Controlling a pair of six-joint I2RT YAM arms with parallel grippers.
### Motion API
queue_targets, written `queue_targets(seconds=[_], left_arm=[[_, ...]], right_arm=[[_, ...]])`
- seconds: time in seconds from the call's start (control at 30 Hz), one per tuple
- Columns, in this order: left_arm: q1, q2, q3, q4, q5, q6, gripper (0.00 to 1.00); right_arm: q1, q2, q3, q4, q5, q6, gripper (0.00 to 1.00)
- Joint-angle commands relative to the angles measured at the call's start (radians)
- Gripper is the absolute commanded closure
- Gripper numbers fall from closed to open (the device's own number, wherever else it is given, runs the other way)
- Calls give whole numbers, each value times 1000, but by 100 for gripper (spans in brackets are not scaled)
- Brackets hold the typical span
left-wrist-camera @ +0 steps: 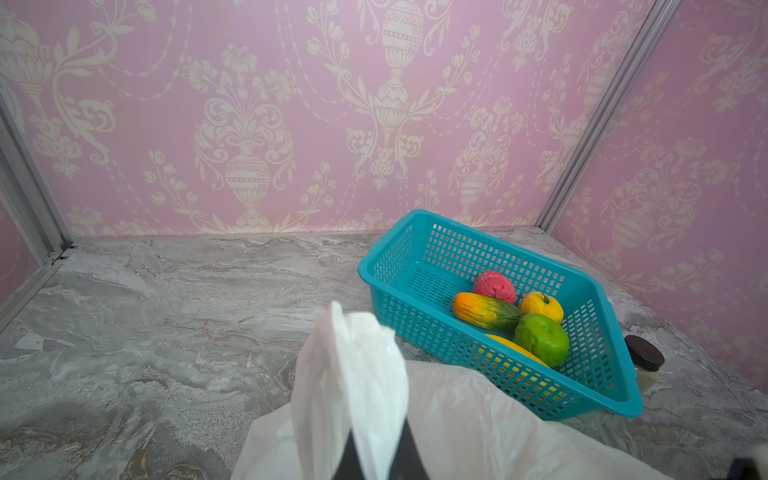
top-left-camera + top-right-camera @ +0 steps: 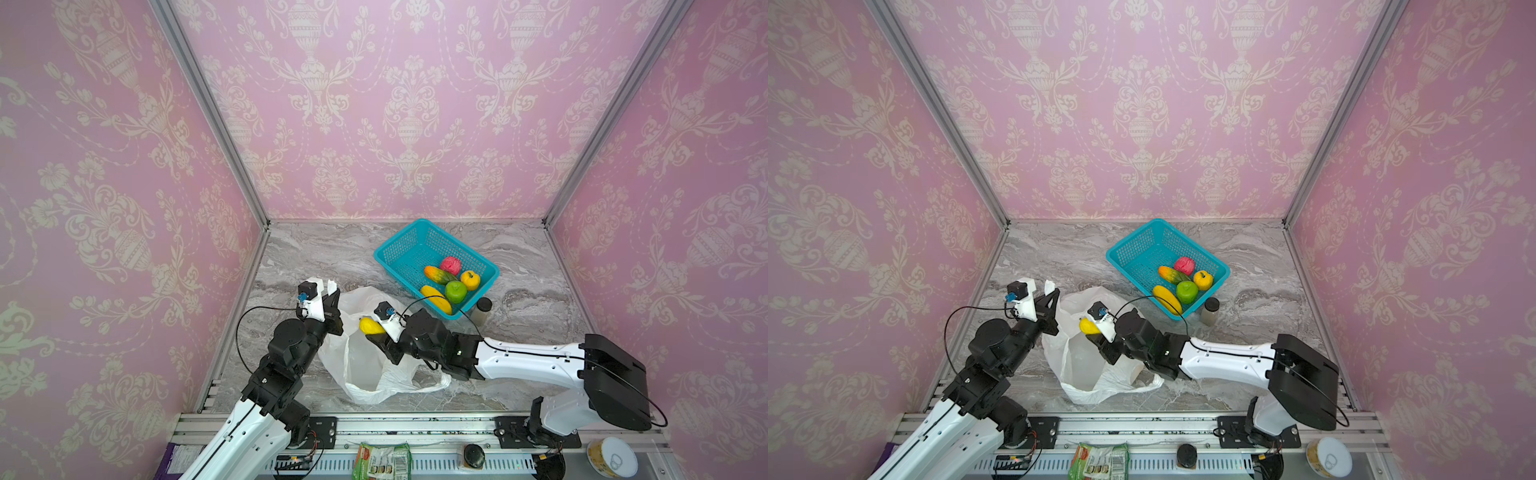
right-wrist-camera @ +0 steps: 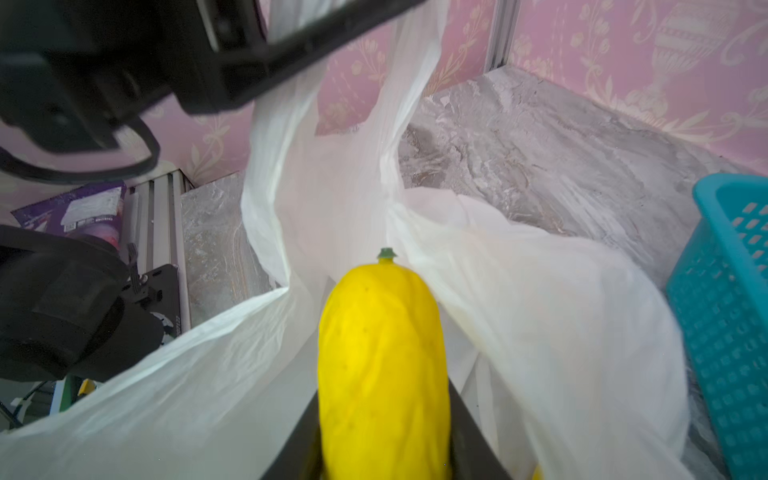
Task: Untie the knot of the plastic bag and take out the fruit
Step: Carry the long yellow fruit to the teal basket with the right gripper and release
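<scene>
The white plastic bag [image 2: 365, 365] lies open near the table's front, in both top views. My left gripper [image 2: 331, 296] is shut on one of its handles [image 1: 353, 374] and holds it raised at the bag's far left. The handle loop hangs loose and no knot shows. My right gripper [image 3: 384, 399] is shut on a long yellow fruit [image 3: 382, 353] with a green stem tip, held over the bag's mouth [image 2: 371, 326]. Several fruit lie in the basket: a pink-red ball [image 2: 451, 265], an orange-green mango [image 2: 438, 275], a yellow apple [image 2: 470, 280], a green apple [image 2: 456, 291] and a banana [image 2: 436, 300].
The teal mesh basket [image 2: 399, 245] stands at the back right, just past the bag. A small dark-lidded jar [image 2: 483, 309] stands against the basket's near corner. Pink walls close in three sides, and a metal rail [image 2: 415, 424] runs along the front.
</scene>
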State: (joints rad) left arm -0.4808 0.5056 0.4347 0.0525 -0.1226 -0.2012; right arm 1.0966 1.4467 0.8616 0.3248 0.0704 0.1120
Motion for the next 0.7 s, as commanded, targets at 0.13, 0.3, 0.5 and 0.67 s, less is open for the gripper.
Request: queue_targets(seconds=[0.13, 0.3, 0.5, 0.67], left_arm=[[-3, -12, -17, -4, -38, 33, 100], [-3, -12, -16, -6, -37, 36, 100], [-3, -4, -17, -3, -30, 33, 100], [-2, -7, -19, -3, -28, 29, 100]], right_arm=[[-168, -265, -63, 66, 37, 134, 69], [-299, -348, -97, 21, 102, 201, 70], [-484, -304, -61, -109, 127, 313, 72], [-614, -122, 38, -238, 159, 375, 69]])
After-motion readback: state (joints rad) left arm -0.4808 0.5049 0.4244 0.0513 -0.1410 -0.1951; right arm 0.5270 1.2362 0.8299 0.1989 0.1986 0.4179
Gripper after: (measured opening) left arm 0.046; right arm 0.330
